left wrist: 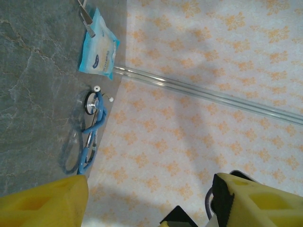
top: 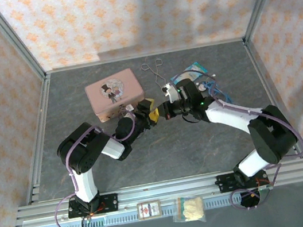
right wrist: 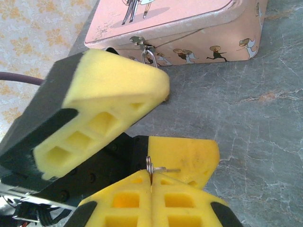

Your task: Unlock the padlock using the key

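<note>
The pink tin (top: 110, 94) (right wrist: 189, 28) lies at the back left of the mat. From its front latch hangs the padlock, of which the thin silver shackle (right wrist: 149, 56) shows; its body is hidden behind a yellow finger of the left gripper. My left gripper (top: 151, 115) (left wrist: 151, 203) is open just in front of the tin, its fingers (right wrist: 106, 106) spread wide with part of my right gripper seen between them. My right gripper (top: 167, 111) (right wrist: 151, 182) faces it closely, shut on the small silver key (right wrist: 163, 169), whose ring is pinched between the pads and whose blade points right.
A blue-corded stethoscope (top: 212, 88) (left wrist: 92, 123), a blue wipes packet (top: 190, 72) (left wrist: 99, 47) and metal forceps (top: 154, 69) lie behind the right arm. Patterned walls and a metal frame enclose the mat. The two grippers nearly touch.
</note>
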You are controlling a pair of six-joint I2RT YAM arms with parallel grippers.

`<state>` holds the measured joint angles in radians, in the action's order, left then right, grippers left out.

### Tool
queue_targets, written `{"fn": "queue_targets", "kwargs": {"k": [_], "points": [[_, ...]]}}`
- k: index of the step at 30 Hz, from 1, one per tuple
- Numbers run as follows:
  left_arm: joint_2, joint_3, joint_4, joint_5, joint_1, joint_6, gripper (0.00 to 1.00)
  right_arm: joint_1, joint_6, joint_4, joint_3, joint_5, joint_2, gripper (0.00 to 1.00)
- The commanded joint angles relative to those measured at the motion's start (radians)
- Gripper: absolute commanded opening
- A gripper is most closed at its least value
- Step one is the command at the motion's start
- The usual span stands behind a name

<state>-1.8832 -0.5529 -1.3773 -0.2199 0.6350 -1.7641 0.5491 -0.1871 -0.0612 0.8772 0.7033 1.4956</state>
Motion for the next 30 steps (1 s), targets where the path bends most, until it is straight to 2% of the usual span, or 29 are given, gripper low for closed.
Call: {"fn": "queue_targets", "kwargs": {"k": [1,10,14,19,26,30], "points": [[-0.012,-0.002,-0.06,0.031,0.003,-0.015,0.67,0.003,0.003,0.007,-0.021,-0.01,-0.038,0.0],[-0.014,-0.013,-0.063,0.024,0.003,-0.014,0.6,0.004,0.009,0.01,-0.027,-0.011,-0.035,0.0],[-0.016,-0.009,-0.065,0.027,0.003,-0.014,0.53,0.004,0.018,0.026,-0.025,-0.022,-0.039,0.0],[-0.019,-0.016,-0.081,0.022,0.001,-0.016,0.35,0.004,0.02,0.026,-0.026,-0.025,-0.037,0.0],[-0.051,-0.019,-0.098,0.014,0.0,-0.016,0.16,0.002,0.023,0.032,-0.023,-0.036,-0.043,0.0],[-0.055,-0.022,-0.098,0.007,0.0,-0.01,0.01,0.003,0.026,0.032,-0.02,-0.041,-0.045,0.0]]}}
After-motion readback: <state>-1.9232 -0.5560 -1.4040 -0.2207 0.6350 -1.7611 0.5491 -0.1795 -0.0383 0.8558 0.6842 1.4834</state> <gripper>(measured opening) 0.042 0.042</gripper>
